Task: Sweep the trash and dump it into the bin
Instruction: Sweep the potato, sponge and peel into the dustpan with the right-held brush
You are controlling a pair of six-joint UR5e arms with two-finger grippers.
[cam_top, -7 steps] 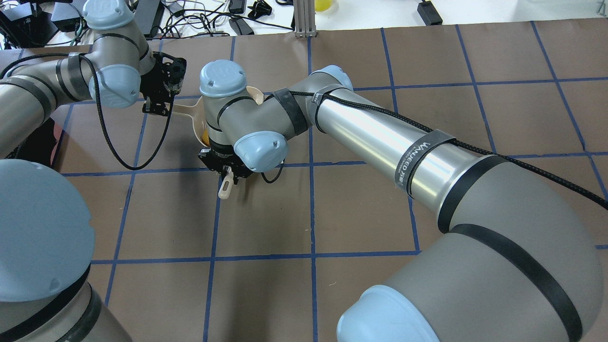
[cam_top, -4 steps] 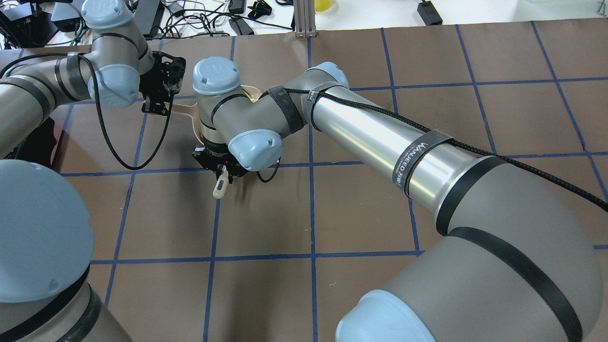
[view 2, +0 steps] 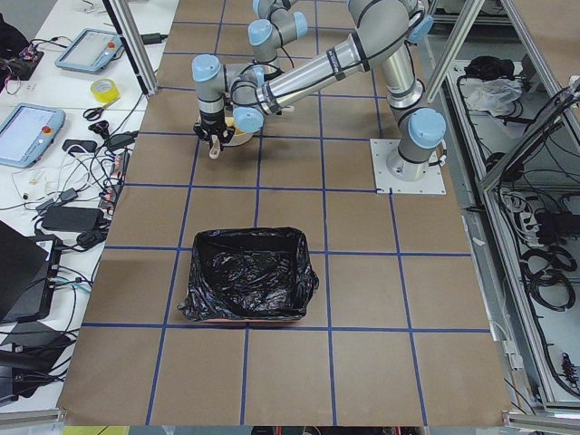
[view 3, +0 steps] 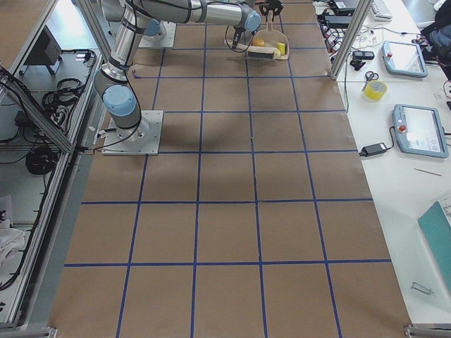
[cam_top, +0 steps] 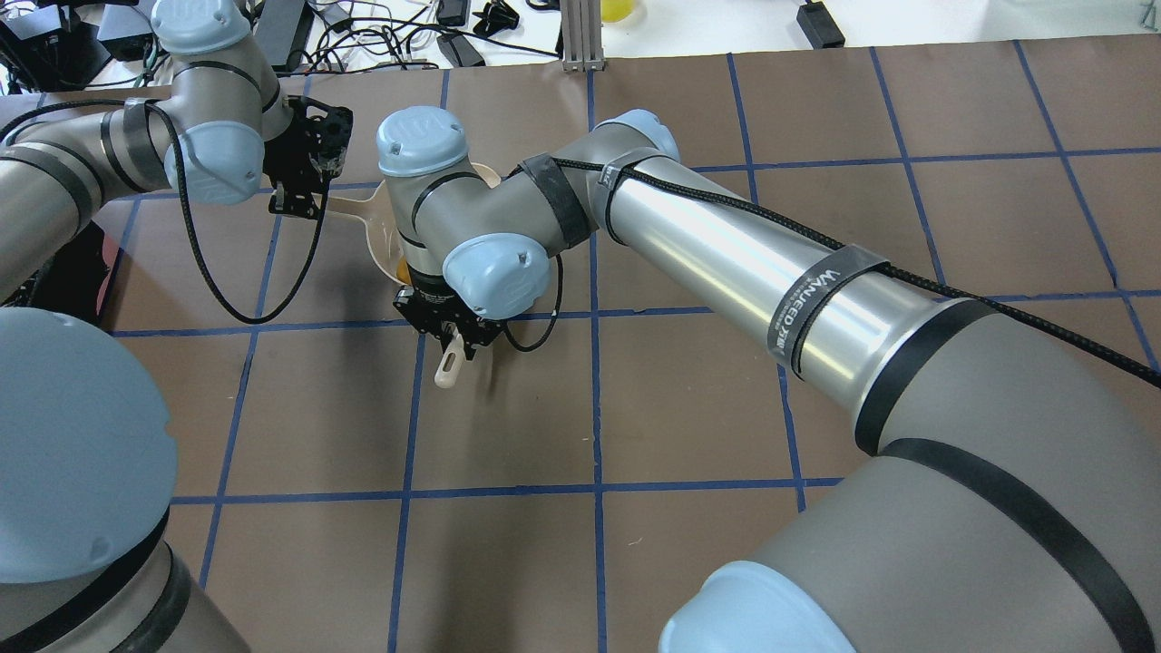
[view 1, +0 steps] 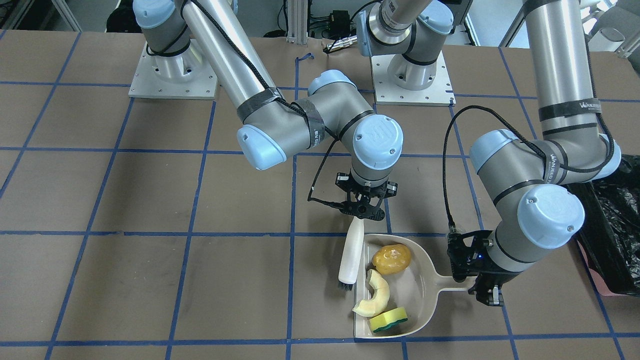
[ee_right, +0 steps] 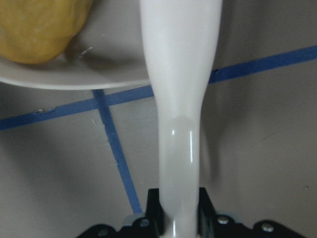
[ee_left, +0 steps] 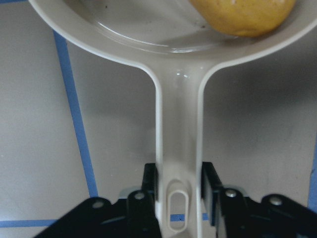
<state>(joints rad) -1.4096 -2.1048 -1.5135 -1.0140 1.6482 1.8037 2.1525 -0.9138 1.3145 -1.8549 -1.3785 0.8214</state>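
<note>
Beige dustpan (view 1: pixel 417 295) loaded, white brush (view 1: pixel 351 252) at its open mouth, both tools gripped.
The left jaws are closed on the end of the dustpan's handle, one finger on either side (the left wrist view shows this plainly). The right jaws are clamped tight on the brush's handle, and its bristle end sits just outside the pan's straight front edge. Inside the pan lie the orange-brown lump (view 1: pixel 391 258), the cream rind slice (view 1: pixel 375 299) and the green-and-yellow sponge (view 1: pixel 388 320), which is just beside the rind. The pan is by the bench's edge opposite the robot, in its left half. The bin (view 2: pixel 246 234), lined with black plastic, stands well apart, nearer the bench's left end.
</note>
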